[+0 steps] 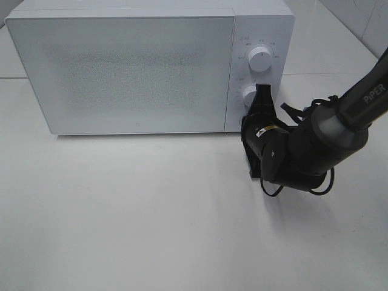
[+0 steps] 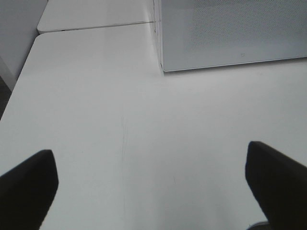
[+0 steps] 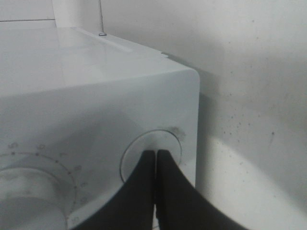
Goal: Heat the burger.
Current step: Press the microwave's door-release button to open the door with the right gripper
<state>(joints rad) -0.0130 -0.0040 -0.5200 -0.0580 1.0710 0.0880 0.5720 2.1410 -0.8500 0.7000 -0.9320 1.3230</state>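
A white surface (image 1: 151, 212) was seen filling the exterior high view, plain and matte, with a seam running across it behind the front of a white microwave (image 1: 133, 66) that stood at the far side. In the left wrist view the surface (image 2: 96, 120) was shown meeting a second white slab along a thin joint, with a pale wall (image 2: 14, 33) at its edge. Light wall tiles (image 1: 364, 18) were visible at the upper right of the exterior high view, and the speckled off-white table top was seen just beside the microwave in the right wrist view. The microwave's door (image 1: 121, 73) was shut, and nothing could be made out through its frosted, dotted panel; the burger was not visible in any view, so its place could not be told. Two round knobs were set on the control strip, an upper knob (image 1: 260, 58) and a lower knob (image 1: 249, 95). The right end effector (image 3: 156, 152) was held clenched, its dark fingers (image 3: 177, 191) pressed nearly together with only a thin slit between them, and their tips were laid against the lower knob's face; whether any part of the knob was pinched could not be told. The left end effector (image 2: 149, 149) was released, its fingers (image 2: 29, 187) spread wide above bare surface in front of the microwave's corner.
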